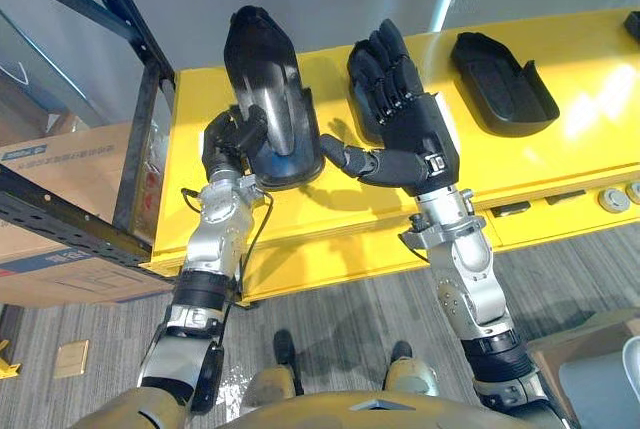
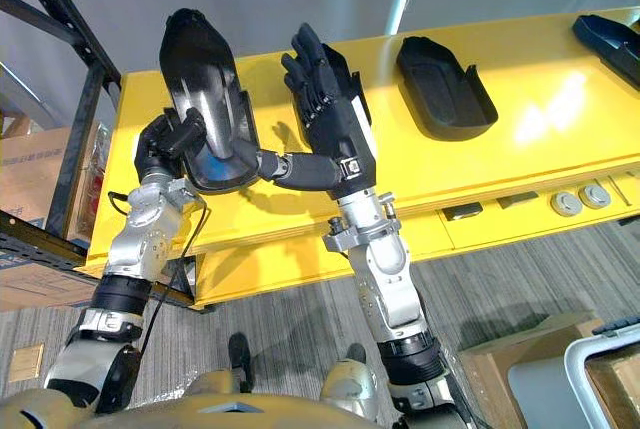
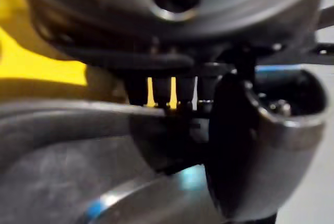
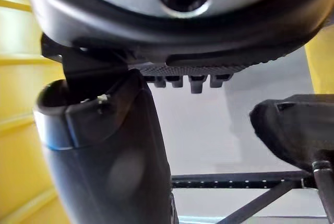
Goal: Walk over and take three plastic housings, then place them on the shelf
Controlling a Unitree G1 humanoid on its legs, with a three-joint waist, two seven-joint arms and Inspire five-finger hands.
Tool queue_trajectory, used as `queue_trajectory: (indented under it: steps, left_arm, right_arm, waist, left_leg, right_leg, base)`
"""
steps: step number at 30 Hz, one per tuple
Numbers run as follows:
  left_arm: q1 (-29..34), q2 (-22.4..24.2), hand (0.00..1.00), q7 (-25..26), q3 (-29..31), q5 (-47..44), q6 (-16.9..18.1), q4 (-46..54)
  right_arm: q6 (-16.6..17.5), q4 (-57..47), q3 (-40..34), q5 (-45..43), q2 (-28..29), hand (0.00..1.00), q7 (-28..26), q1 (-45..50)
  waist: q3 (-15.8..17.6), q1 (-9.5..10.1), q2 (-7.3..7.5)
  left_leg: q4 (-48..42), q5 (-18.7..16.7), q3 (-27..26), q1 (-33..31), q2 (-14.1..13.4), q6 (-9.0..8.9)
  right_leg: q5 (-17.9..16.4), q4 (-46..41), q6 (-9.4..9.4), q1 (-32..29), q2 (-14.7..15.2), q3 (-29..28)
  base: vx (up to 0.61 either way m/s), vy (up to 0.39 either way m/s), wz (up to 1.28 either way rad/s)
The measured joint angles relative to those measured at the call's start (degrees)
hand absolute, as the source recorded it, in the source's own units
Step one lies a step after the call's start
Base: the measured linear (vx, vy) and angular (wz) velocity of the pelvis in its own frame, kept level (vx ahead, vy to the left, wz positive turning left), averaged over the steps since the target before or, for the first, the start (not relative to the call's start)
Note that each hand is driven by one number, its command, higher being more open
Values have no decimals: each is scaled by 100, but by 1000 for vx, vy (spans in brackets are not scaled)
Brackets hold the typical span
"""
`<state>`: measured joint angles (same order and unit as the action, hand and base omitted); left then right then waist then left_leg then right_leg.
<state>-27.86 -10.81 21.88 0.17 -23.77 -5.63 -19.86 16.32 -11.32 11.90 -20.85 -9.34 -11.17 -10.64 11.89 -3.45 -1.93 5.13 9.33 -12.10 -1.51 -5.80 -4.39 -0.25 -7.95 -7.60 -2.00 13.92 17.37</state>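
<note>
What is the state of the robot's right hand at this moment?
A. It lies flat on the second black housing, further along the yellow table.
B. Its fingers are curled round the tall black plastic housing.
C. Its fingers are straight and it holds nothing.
C: the right hand shows straight fingers beside the tall black plastic housing, which the left hand grips at its lower end; the second black housing lies apart on the yellow table.

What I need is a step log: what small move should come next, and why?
Probably open the left hand to set the housing down on the table. The left hand alone grips the housing's lower edge, holding it on end, while the right hand is open beside it, its thumb by the housing's base.
</note>
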Motion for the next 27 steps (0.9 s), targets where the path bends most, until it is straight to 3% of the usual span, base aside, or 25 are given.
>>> queue_trajectory:
  steps: [12,13,21,27]
  left_arm:
    - [-914,-357,0,246,-45,55,-441,-797]
    - [-1062,-380,100,292,-44,195,-468,-934]
    - [-1524,-776,100,863,-36,657,-535,-1507]
    - [-1715,-986,100,1055,52,881,-679,-1785]
  right_arm:
    - [-337,183,46,-21,0,100,-9,-204]
    - [-350,176,47,-32,-19,100,-8,-210]
    - [-469,102,210,-38,-209,100,-3,-215]
    - [-482,-83,217,-88,-235,100,21,-214]
  waist:
    - [193,-13,33]
    - [252,-23,36]
    - [358,-161,86]
    - [435,-142,59]
  left_leg:
    - [0,52,-127,-12,-1,29]
    - [1,47,-134,-10,-9,25]
    - [-2,29,-168,-90,-102,-53]
    - [-20,33,-223,-26,-92,-67]
  right_leg:
    - [102,14,24,-105,-7,-166]
    - [110,15,28,-108,-12,-190]
    - [172,55,11,-198,-117,-248]
    - [169,47,16,-186,-117,-323]
  base:
    - [-32,-1,-6]
    - [-44,-2,-5]
    - [-20,-12,-3]
    - [37,-13,-5]
